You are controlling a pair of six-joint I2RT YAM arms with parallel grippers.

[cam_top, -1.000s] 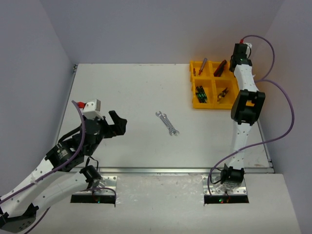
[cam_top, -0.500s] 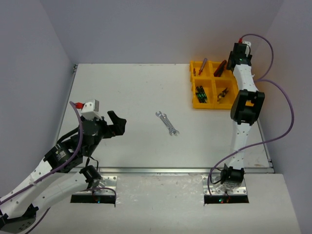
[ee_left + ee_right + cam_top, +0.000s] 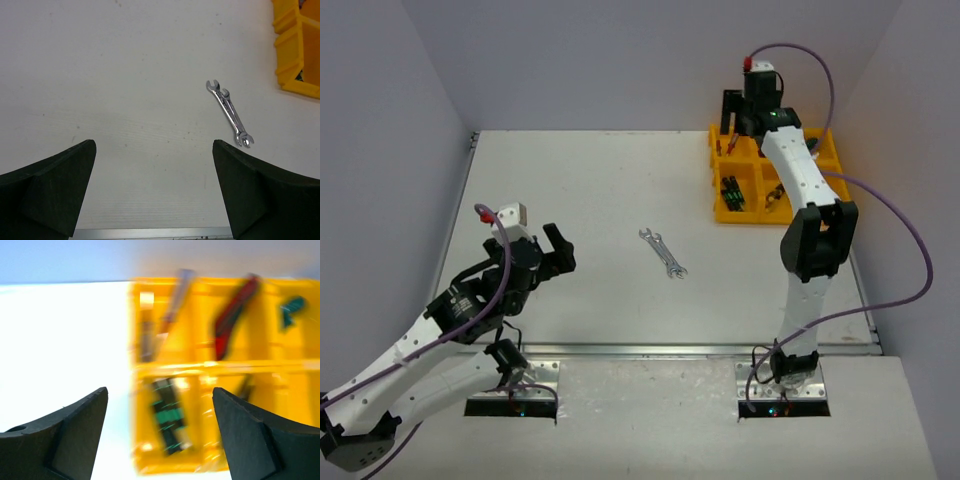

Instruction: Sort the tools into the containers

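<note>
Left hand (image 3: 558, 255) apart, empty. Right hand (image 3: 734, 118) apart over bright yellow plastic tray (image 3: 716, 190); two silver wrenches (image 3: 663, 253) on white desk (image 3: 580, 190).

Top view: even, diffuse overhead light, sharp throughout. Only faint soft shadows under the arms (image 3: 800, 250); desk (image 3: 600, 190) reads flat matte white.
Left wrist: sharp, wrenches (image 3: 230, 114) show specular glints, left claw (image 3: 153, 145) near-black.
Right wrist: heavy motion blur, yellow tray (image 3: 210, 365) smeared, desk overexposed to pure white, right claw (image 3: 160, 390) crisp against it.
</note>
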